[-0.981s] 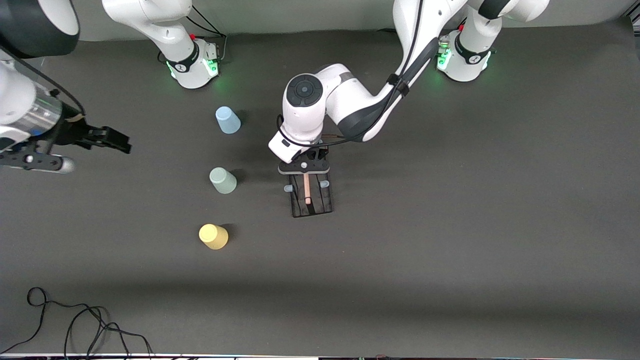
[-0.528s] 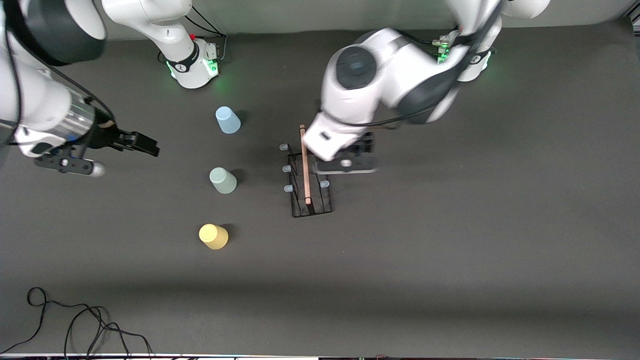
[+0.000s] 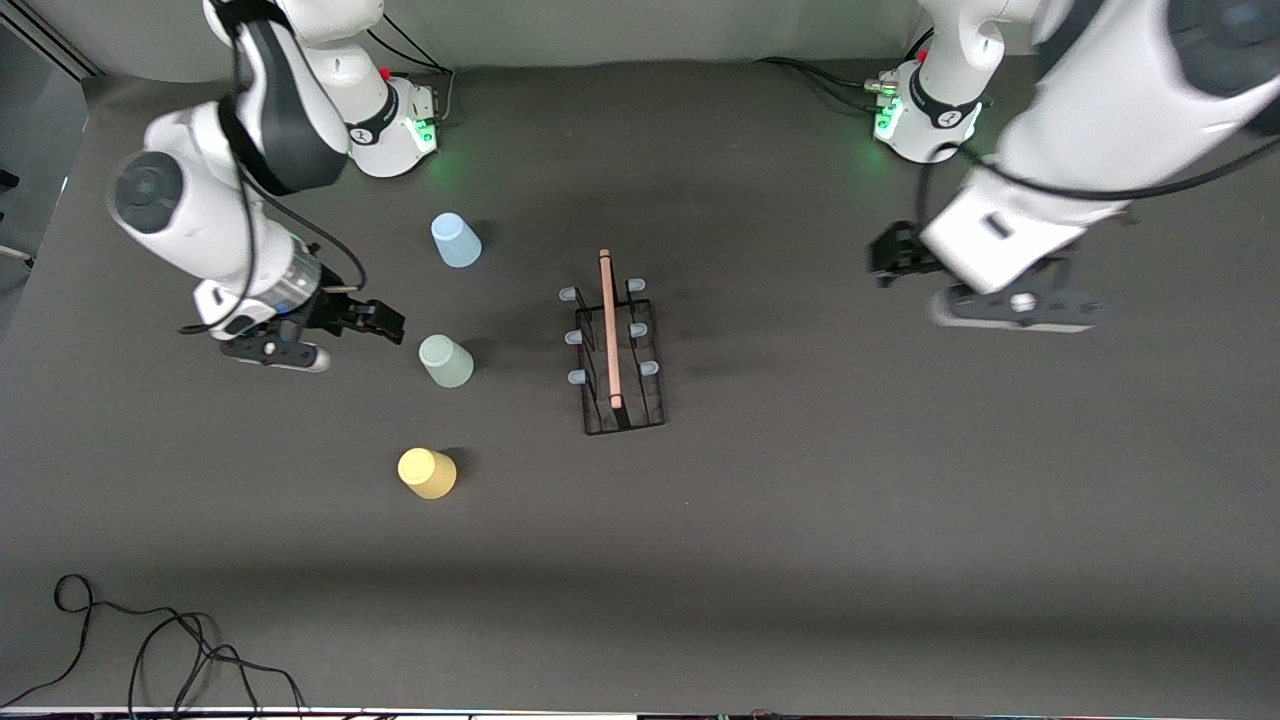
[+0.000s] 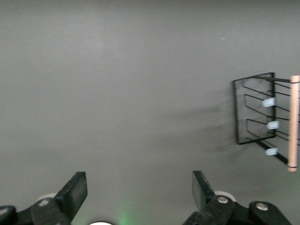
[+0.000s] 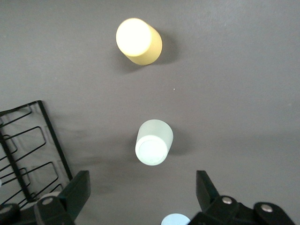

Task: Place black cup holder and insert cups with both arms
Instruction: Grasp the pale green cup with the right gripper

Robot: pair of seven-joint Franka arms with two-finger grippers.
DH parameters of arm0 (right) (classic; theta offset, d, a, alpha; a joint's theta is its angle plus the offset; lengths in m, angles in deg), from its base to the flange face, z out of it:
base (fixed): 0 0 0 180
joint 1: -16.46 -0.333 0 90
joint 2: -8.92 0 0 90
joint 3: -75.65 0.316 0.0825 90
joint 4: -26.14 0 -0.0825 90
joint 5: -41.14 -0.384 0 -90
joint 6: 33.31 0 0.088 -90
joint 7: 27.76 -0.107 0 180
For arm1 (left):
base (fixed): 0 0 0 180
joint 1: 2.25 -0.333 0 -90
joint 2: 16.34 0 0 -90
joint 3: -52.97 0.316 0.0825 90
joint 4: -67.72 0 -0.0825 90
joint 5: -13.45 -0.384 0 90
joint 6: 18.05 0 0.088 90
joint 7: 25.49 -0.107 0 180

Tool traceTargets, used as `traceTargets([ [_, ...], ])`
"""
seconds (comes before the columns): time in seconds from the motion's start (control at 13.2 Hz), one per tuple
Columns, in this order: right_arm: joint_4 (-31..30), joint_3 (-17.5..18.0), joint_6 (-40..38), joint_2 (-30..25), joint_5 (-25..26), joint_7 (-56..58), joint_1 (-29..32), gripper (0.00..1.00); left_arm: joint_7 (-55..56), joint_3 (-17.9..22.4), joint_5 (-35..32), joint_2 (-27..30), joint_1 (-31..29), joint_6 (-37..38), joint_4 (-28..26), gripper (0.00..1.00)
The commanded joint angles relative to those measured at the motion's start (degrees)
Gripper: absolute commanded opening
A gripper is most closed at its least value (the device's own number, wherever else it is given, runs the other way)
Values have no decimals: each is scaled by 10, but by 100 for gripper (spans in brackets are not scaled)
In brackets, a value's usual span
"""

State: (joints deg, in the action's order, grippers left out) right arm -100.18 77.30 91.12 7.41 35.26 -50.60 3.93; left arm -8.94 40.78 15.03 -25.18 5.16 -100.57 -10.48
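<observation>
On dark matte table (image 3: pixel 900 500), black wire cup holder (image 3: pixel 620 370), wooden rod handle (image 3: pixel 608 325)

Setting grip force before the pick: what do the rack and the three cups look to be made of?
The rack looks like thin black-coated metal wire, with a pale wooden rod and soft-looking pale prong caps. The blue cup, grey-green cup and yellow cup look like matte, smooth plastic; all stand upside down. Wall thickness cannot be told.
</observation>
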Motion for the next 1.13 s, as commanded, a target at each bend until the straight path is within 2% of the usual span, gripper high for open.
traceTargets([
  [0.0, -28, -4, 30, 12, -7, -18, -10, 100, -45, -4, -4, 72, -55, -5, -91, 100],
  [0.23, -30, -4, 34, 43, -7, -19, -21, 100, -80, -4, -10, 96, -102, -6, -124, 100],
  [0.38, -55, -4, 85, 62, -8, -20, -22, 100, -98, -2, -10, 113, -125, -18, -156, 100],
  [0.53, -86, -4, 150, 80, -8, -24, -24, 100, -109, 36, -10, 120, -121, -23, -164, 100],
  [0.68, -104, -4, 201, 99, -8, -24, -36, 100, -122, 54, -10, 119, -115, -23, -161, 100],
  [0.83, -111, -4, 237, 118, -8, -27, -37, 100, -122, 87, -10, 116, -82, -25, -158, 100],
  [1.06, -112, -5, 275, 151, -8, -51, -65, 100, -122, 89, -10, 114, -76, -32, -154, 100],
])
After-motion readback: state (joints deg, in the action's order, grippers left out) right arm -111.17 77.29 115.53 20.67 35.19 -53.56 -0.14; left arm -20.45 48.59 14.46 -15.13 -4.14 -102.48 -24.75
